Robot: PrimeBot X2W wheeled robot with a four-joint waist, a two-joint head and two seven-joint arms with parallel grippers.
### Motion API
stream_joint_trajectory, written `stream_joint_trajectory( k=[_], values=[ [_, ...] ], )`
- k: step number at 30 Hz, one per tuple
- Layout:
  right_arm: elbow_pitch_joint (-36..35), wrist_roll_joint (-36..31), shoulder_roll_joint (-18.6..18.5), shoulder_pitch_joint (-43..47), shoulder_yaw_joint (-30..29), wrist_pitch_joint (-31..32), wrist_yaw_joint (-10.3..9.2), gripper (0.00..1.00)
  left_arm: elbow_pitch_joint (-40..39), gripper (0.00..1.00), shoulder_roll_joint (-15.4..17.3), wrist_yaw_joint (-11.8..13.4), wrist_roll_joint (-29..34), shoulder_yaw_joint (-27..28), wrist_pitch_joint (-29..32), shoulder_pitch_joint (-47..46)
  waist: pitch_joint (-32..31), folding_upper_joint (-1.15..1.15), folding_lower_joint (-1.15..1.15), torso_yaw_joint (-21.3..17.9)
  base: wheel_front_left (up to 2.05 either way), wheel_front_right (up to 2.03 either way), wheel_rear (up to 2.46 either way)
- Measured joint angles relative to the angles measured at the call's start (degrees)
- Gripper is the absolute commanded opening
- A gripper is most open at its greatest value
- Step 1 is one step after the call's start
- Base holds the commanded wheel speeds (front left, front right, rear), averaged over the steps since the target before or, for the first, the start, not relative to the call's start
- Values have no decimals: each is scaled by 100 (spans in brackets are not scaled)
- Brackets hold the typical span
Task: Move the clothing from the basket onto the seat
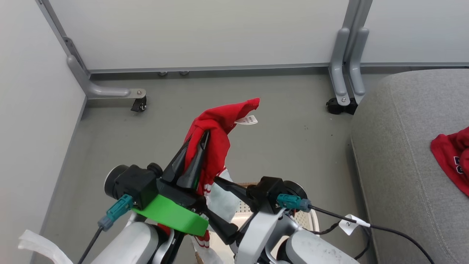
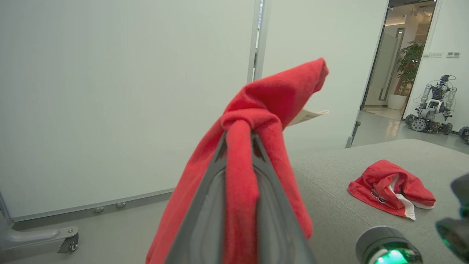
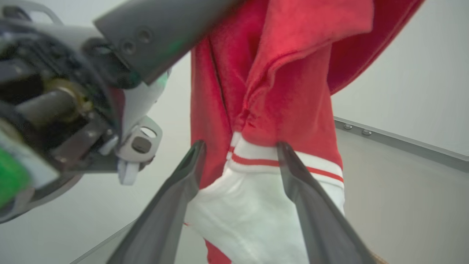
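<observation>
Hidden: the basket (image 1: 242, 214) sits low in the centre of the head view, almost wholly covered by both arms. Only a perforated cream patch and a bit of brown rim show, and its contents cannot be made out.
Cut off: the second garment (image 1: 452, 161) and the seat (image 1: 399, 146) both run off the right edge of the head view.
Left fingers (image 1: 194, 161): nearly closed, pinching a fold of the red garment (image 1: 220, 121), which is raised above the floor (image 1: 285, 139) at mid-frame. The cloth bunches over the tips and hangs below.
Right fingers (image 1: 231, 189): spread wide, with the hanging cloth between them and not clamped.
Left wrist view: the left fingers (image 2: 209, 205) have the garment (image 2: 271, 95) wedged between them, with a white tag (image 2: 306, 115) jutting right. The second garment (image 2: 388, 187) shows whole, crumpled on the seat (image 2: 340, 212) at lower right. Another robot (image 2: 432, 106) stands beside a doorway at upper right.
Right wrist view: the right fingers (image 3: 176, 205) flank the white, red-striped hem of the garment (image 3: 289, 73). Whether they touch it cannot be told.
</observation>
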Motion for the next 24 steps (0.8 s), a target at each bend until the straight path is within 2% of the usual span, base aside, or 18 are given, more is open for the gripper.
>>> stream_joint_trajectory(
  k=[8,20,21,22,24],
  values=[
    [667,536,0,-758,491,-358,0,100,15,0,-86,-73,18,-141,31,-111,107,0,0,62,0,0,0],
    [1229,855,-4,-1379,780,-740,0,100,49,0,-219,-197,18,-303,46,-243,216,0,0,126,0,0,0],
    [1274,900,-2,-1406,799,-740,0,37,54,0,-231,-200,19,-312,47,-246,218,0,0,135,0,0,0],
    [1330,926,-3,-1444,824,-743,0,0,55,0,-244,-201,19,-324,46,-247,221,0,0,147,0,0,0],
    [1392,1025,-4,-1498,859,-798,0,0,62,0,-263,-212,18,-336,46,-261,229,0,0,169,0,0,0]
  ],
)
